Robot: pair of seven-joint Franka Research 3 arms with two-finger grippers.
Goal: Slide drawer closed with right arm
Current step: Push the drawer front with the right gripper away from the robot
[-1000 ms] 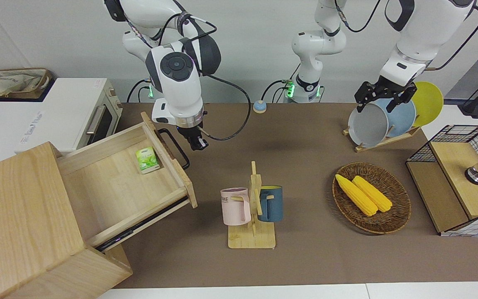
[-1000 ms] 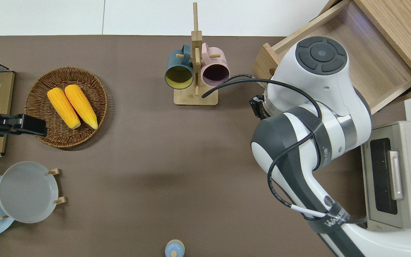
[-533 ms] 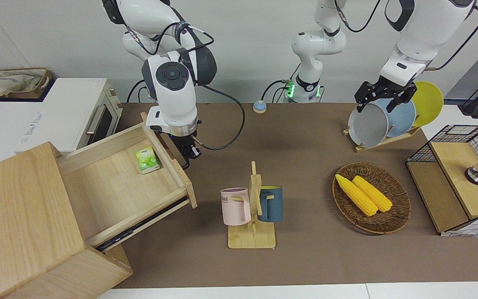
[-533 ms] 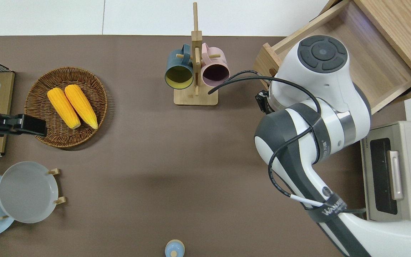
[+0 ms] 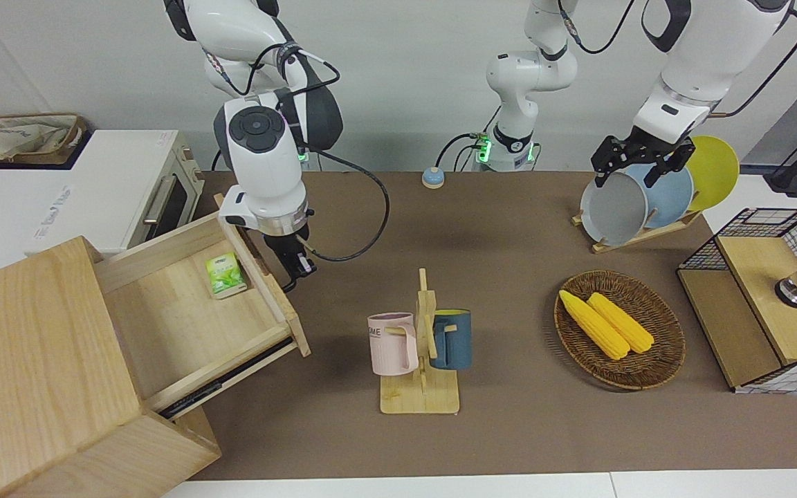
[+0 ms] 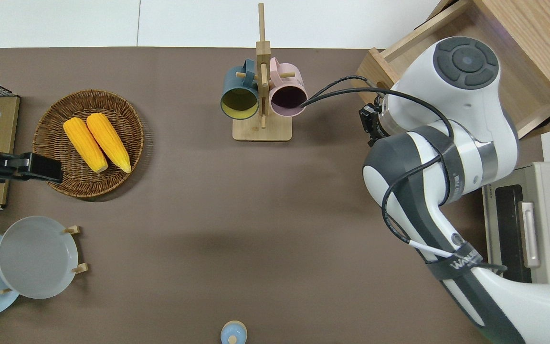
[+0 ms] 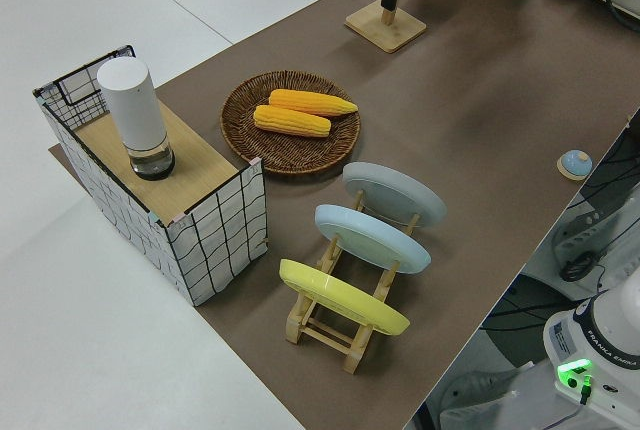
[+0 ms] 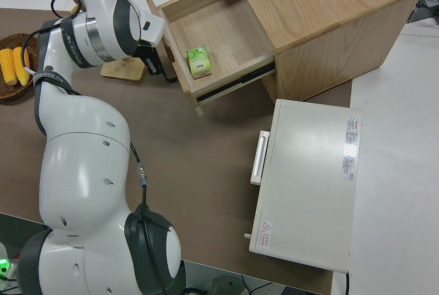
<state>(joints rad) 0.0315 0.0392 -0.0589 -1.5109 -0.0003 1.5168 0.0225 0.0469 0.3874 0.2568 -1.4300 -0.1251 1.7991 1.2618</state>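
The drawer was part-open from the cabinet at the surface's right-arm end, long front panel crosswise to its slide; right gripper sat vs. that front, jaws' state unclear; left arm parked.

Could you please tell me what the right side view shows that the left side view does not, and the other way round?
Only the right side view shows the open drawer of the wooden cabinet, the green box lying in it, the right gripper at the drawer's front panel, and the white toaster oven.

Only the left side view shows the plate rack, the wire-mesh box and the white cylinder on it.

Both show the corn and the mug stand.
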